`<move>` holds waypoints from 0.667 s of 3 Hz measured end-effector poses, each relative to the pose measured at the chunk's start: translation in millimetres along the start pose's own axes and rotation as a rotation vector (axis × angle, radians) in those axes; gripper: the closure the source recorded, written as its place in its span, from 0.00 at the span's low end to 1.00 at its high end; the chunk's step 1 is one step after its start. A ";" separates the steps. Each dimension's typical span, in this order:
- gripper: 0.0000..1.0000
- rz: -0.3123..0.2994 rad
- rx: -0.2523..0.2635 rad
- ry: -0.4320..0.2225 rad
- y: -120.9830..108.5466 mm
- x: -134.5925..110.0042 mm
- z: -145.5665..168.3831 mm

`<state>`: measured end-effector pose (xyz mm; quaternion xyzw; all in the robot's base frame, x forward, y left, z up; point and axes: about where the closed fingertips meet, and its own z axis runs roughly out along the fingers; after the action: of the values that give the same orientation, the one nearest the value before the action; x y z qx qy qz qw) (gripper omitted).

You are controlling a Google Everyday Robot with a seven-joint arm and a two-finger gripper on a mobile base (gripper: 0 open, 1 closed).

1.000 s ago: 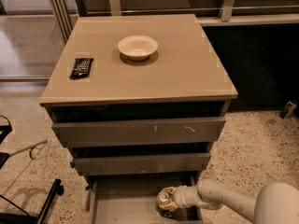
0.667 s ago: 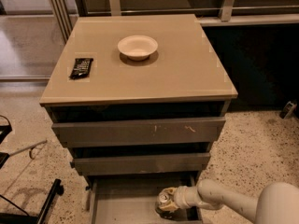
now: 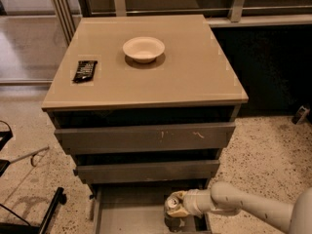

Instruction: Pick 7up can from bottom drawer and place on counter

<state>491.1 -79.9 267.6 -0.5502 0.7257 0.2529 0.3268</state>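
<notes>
The 7up can (image 3: 171,203), with a silver top and pale body, stands at the right side of the open bottom drawer (image 3: 126,212). My gripper (image 3: 175,207) reaches in from the right on a cream arm and is shut on the can, its fingers (image 3: 181,210) wrapped around the can's body. The can is upright, low in the drawer; I cannot tell if it touches the floor. The counter (image 3: 185,77) is the tan top slab of the grey cabinet, well above the gripper.
A cream bowl (image 3: 144,48) sits at the counter's middle back and a black flat packet (image 3: 85,70) lies near its left edge. Two shut grey drawers (image 3: 144,137) overhang the bottom drawer. Black chair legs (image 3: 51,208) stand at lower left.
The gripper and the can have shifted up. Nothing else has moved.
</notes>
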 end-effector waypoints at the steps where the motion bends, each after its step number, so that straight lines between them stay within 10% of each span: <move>1: 1.00 -0.018 0.010 0.019 4.9 -71.2 -62.4; 2: 1.00 -0.041 0.028 0.024 -4.9 -76.5 -68.5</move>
<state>496.3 -82.5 370.2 -0.5633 0.7215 0.2293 0.3311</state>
